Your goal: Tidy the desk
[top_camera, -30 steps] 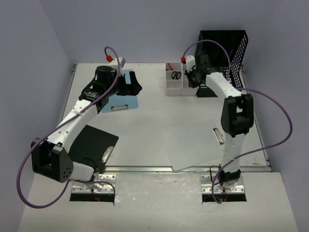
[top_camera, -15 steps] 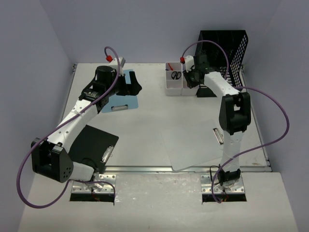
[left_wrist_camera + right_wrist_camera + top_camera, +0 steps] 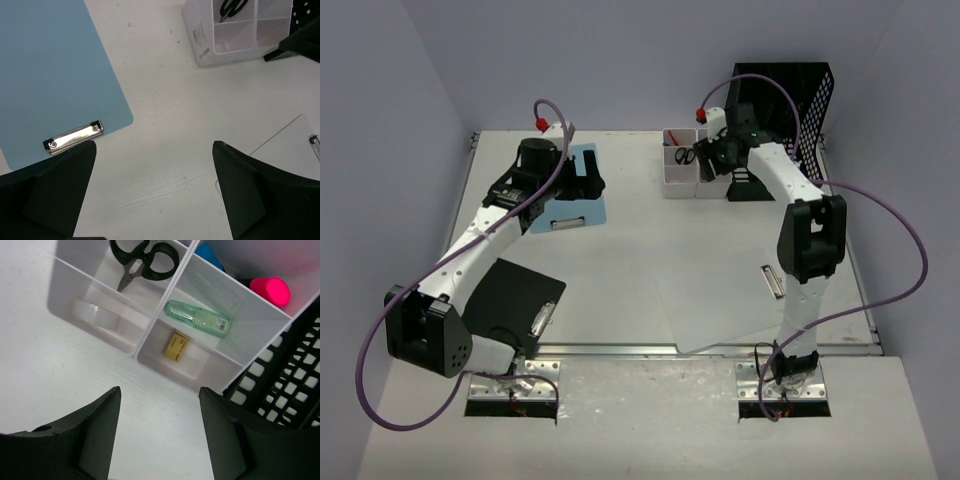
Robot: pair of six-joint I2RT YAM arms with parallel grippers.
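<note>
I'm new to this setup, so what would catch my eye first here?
The white bin at the desk's far edge, black scissors inside, with the right gripper open just above it. A black mesh rack stands to its right, and at far left the open left gripper hovers by a blue clipboard.

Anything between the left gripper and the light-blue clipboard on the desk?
Nothing visible. The open left gripper hangs over the bare off-white desk, the flat light-blue clipboard lying by one finger, its metal clip end nearest. The white compartment bin sits off to the other side.
</note>
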